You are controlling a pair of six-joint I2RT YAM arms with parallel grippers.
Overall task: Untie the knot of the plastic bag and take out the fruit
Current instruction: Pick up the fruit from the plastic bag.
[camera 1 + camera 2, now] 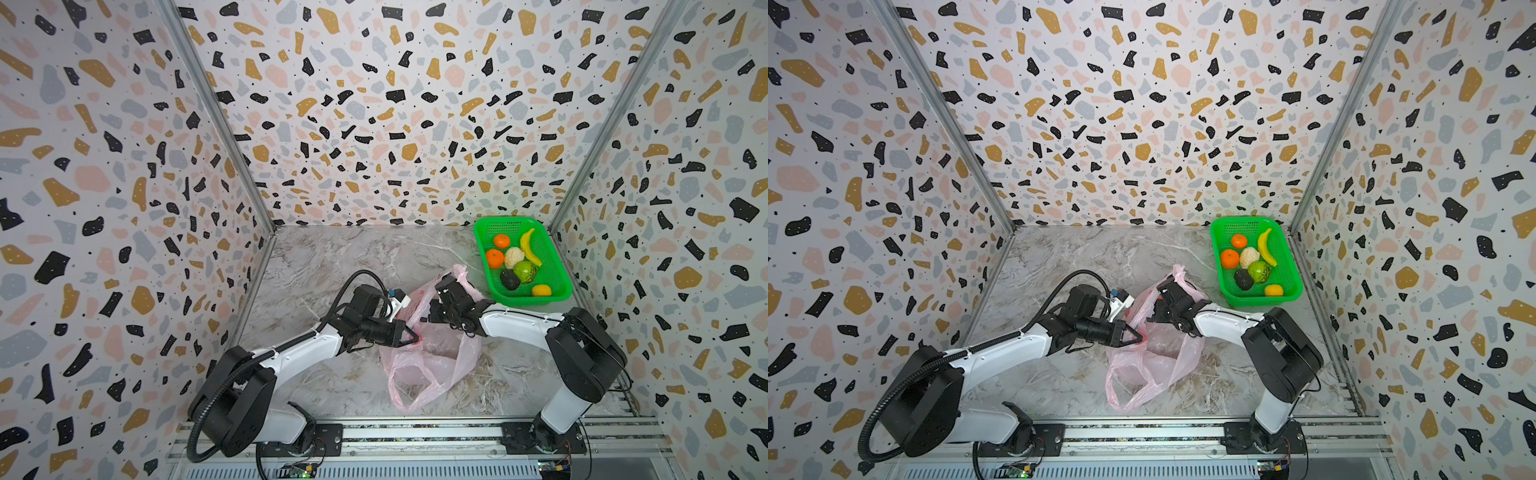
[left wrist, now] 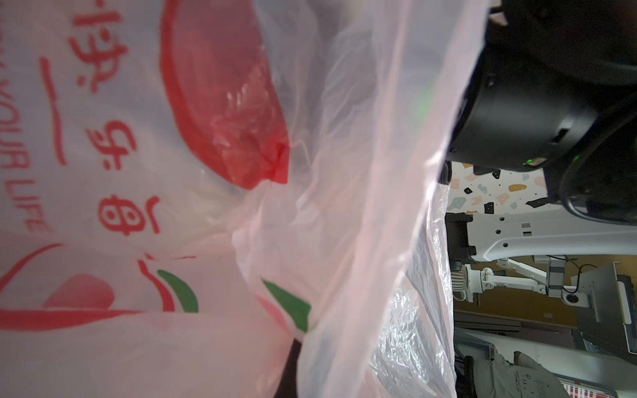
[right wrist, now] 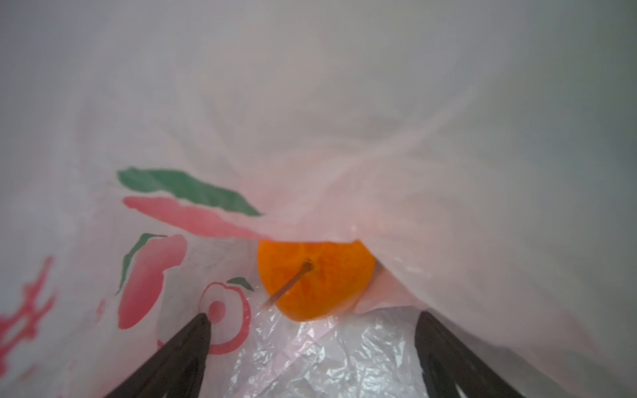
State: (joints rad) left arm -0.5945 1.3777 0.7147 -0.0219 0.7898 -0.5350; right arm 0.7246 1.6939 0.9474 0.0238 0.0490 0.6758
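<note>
The pink plastic bag (image 1: 428,365) (image 1: 1150,365) lies crumpled mid-table with its mouth held up. No knot shows in any view. My left gripper (image 1: 413,337) (image 1: 1139,337) is shut on the bag's edge. In the left wrist view the printed plastic (image 2: 172,206) covers the jaws. My right gripper (image 3: 313,315) is open inside the bag, and one orange fruit (image 3: 315,279) lies just beyond its fingertips, half under a fold. More fruit sits in the green basket (image 1: 536,300): two tangerines (image 1: 494,258), a banana (image 1: 530,247), a pale bumpy one, a green one, an avocado and a yellow-red one.
The green basket (image 1: 1262,300) stands at the back right, close to the right wall and just behind my right arm's wrist (image 1: 455,305). Patterned walls enclose the marble table (image 1: 332,266) on three sides. The arms' mounting rail runs along the front edge.
</note>
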